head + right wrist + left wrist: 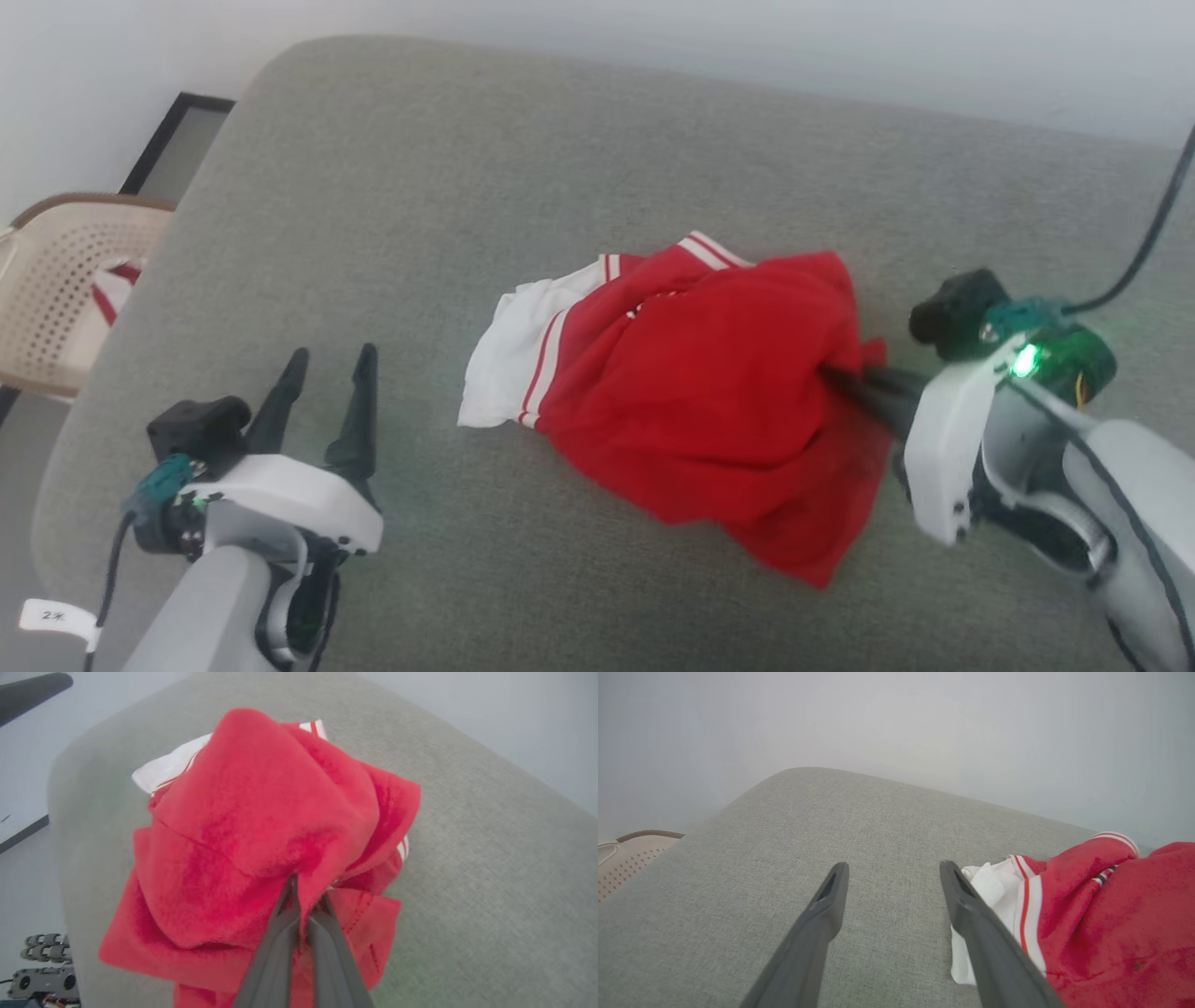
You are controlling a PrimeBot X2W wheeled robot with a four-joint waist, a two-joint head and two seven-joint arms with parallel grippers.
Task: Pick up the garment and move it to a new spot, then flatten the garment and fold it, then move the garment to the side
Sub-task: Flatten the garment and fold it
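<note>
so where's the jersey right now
In the head view the garment sits bunched right of centre on the grey cushion, its right edge pinched in the right gripper.

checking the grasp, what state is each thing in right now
garment, crumpled in a heap on the grey cushion, one red edge pinched
right gripper, shut on the garment
left gripper, open, holding nothing
basket, upright, red-and-white cloth inside

One garment (709,401), one basket (56,289) and two grippers are showing: left gripper (333,353), right gripper (845,381).
</note>
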